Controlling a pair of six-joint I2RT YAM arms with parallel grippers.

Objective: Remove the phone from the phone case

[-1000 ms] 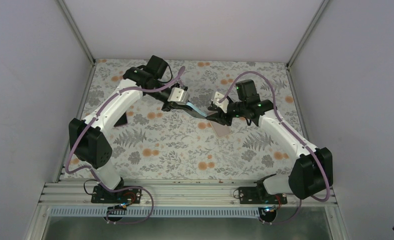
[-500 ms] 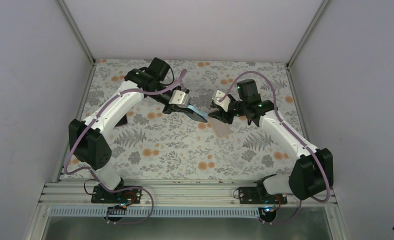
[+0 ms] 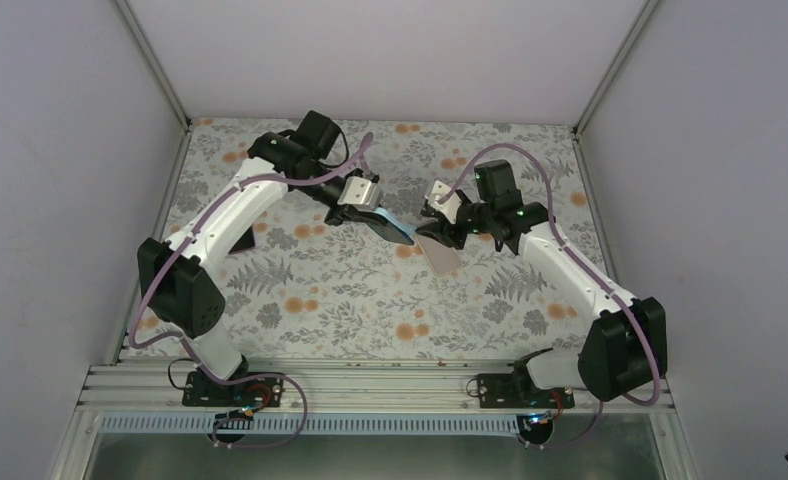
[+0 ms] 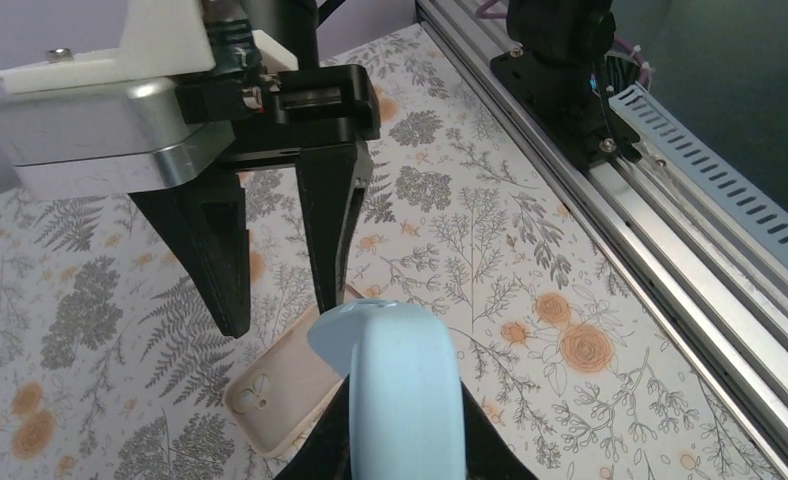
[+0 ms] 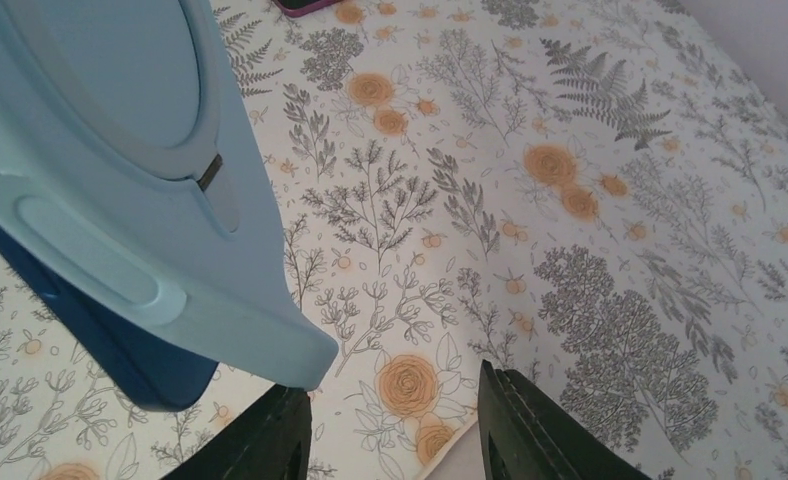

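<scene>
The flower-printed tablecloth (image 3: pixel 370 300) filled the middle of the top view. Above centre there, the left gripper (image 3: pixel 378 217) was clenched on a smooth, round-cornered light-blue phone case (image 4: pixel 405 390). Its fingers were mostly cut off at the bottom edge of the left wrist view. The right wrist view, at its left, showed a dark-blue slab (image 5: pixel 120 350) beneath the case; whether that was the phone could not be told. The right gripper (image 4: pixel 280 312) stood with jaws apart and empty, above a flat beige case (image 4: pixel 280 405) partly hidden at lower left of the left wrist view.
</scene>
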